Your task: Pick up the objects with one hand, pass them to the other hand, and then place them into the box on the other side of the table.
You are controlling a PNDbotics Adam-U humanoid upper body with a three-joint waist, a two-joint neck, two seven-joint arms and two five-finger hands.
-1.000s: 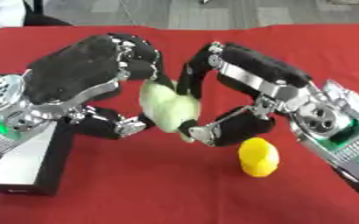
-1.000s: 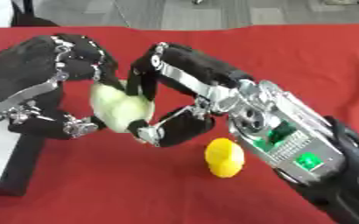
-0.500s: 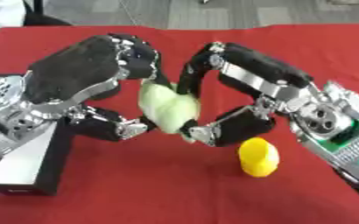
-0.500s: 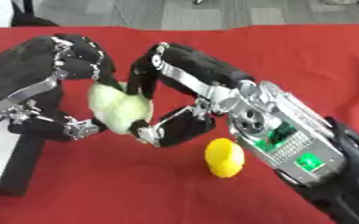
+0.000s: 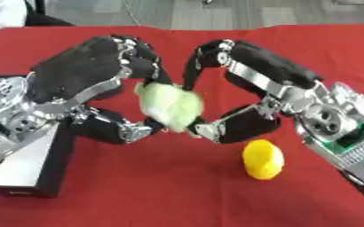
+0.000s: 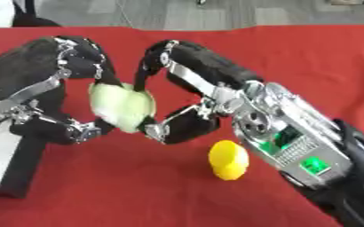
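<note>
A pale green, leafy-looking ball [image 5: 168,105] hangs above the red table [image 5: 177,195], caught between both hands. My left hand [image 5: 80,73] comes in from the left, with fingers curled over the ball's top and thumb under it. My right hand [image 5: 267,73] comes in from the right and is curled the same way on the ball's other side. A small yellow fruit-like object [image 5: 263,158] lies on the cloth, below the right hand and apart from it. The box [image 5: 23,165], black outside and pale inside, stands at the lower left under my left forearm.
Red cloth covers the table up to a grey floor [image 5: 216,13] beyond the far edge. My right forearm [image 6: 294,142], silver with green lights, fills the lower right. Bare cloth lies in front of the hands.
</note>
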